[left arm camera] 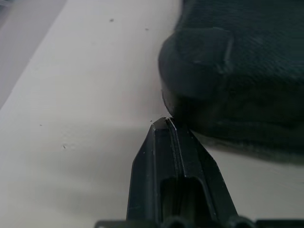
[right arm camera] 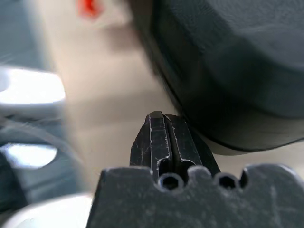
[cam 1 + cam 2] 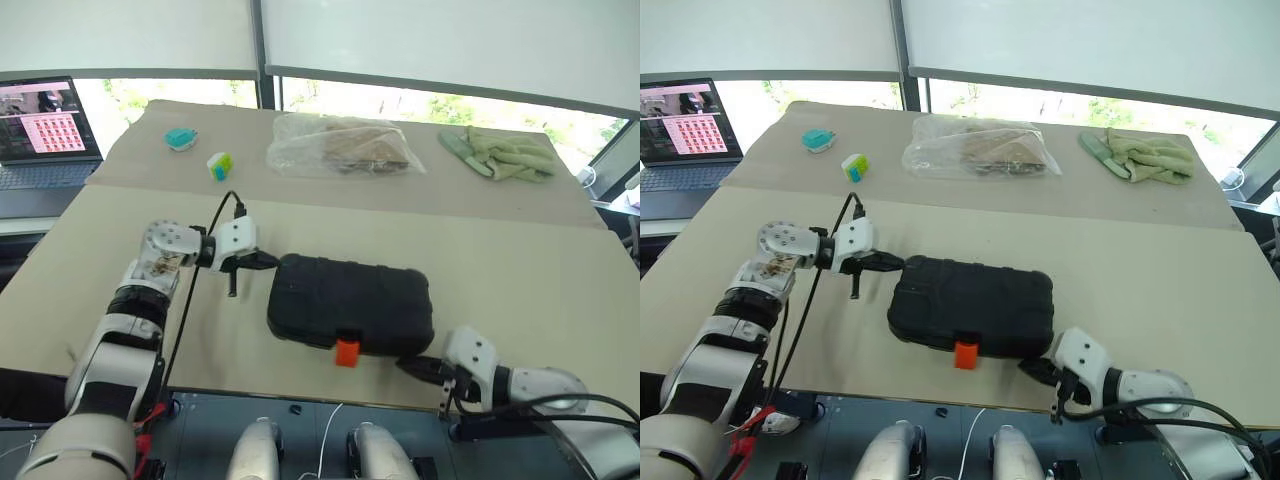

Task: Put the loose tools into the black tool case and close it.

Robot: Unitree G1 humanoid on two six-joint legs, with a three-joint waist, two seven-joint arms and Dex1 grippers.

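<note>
The black plastic clamshell tool case [image 3: 350,305] with rounded corners is seen lying closed and flat near the front edge of the beige-covered table [image 3: 520,270], its small orange latch [image 3: 346,352] facing the robot. The left gripper [image 3: 268,260] is held at the case's left end, its two black fingers pressed together with nothing between them; in the left wrist view the joined tips [image 1: 164,126] are seen right at the case's rounded corner [image 1: 199,61] (whether they actually touch it cannot be told). The right gripper [image 3: 412,366] is placed at the case's front right corner, low over the table edge, its fingers likewise clenched and empty, as the right wrist view shows [image 2: 159,124]. Farther back on the table a clear plastic bag [image 3: 342,146] with brownish contents is seen, and to its left a small green-and-white item [image 3: 219,165] and a small teal item [image 3: 180,138]. A pale green crumpled cloth [image 3: 502,152] lies at the far right. An open laptop [image 3: 40,125] with a lit screen stands beyond the table's left edge
</note>
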